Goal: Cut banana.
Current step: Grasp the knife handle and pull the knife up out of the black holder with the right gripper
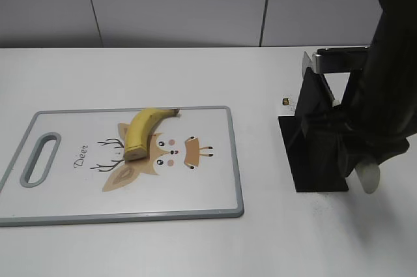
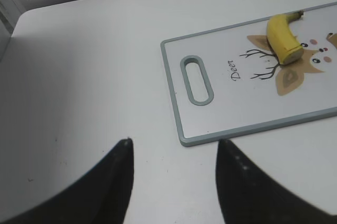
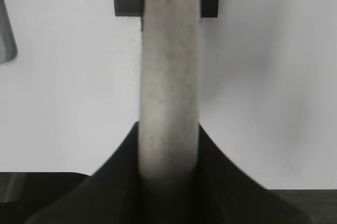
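Banana [image 1: 142, 131] lies on my deer-print cutting board [image 1: 215, 179] | left gripper [image 2: 174, 153] hovers over bare table, jaws apart | right gripper [image 3: 169, 155] clamps a pale knife handle [image 3: 169, 76] by the black knife stand [image 1: 316, 153]

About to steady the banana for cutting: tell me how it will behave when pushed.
The banana lies on its curved side on the smooth cutting board, so it will probably pivot or slide rather than roll. Its peel is intact except at the cut end, so it should hold its shape under light pressure.

The pale handle [image 3: 169, 76] hides its blade; the cutting board [image 2: 181, 129] runs off-frame.
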